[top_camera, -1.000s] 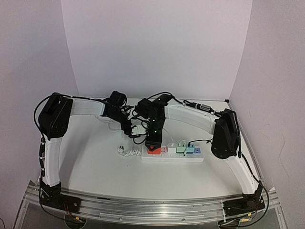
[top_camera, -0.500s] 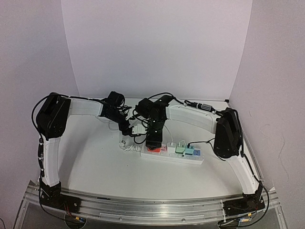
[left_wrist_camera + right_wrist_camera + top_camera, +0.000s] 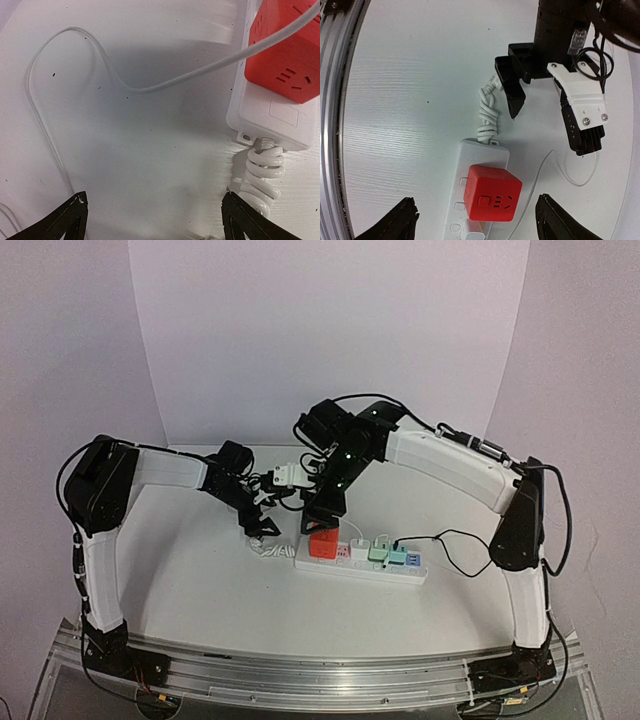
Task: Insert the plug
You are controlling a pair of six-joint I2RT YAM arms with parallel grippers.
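Observation:
The red cube plug (image 3: 323, 543) sits seated in the left-end socket of the white power strip (image 3: 420, 573), upright (image 3: 492, 200). My right gripper (image 3: 322, 512) hangs above it, open, its fingertips wide on either side of the cube (image 3: 477, 220) and touching nothing. My left gripper (image 3: 262, 532) is open over bare table (image 3: 152, 215) just left of the strip's end (image 3: 272, 120), beside the coiled white cord (image 3: 260, 172). It holds nothing. One of its black fingers (image 3: 514, 100) shows in the right wrist view.
A white plug (image 3: 359, 546), a green one (image 3: 379, 548) and a teal one (image 3: 402, 556) fill sockets to the right of the cube. A thin white wire (image 3: 100, 55) loops over the table by the left gripper. A black cable (image 3: 450, 540) trails right of the strip.
My right gripper has opened, let go of the red cube and risen above it, the arm lifting back. My left gripper has shifted down-left toward the coiled cord.

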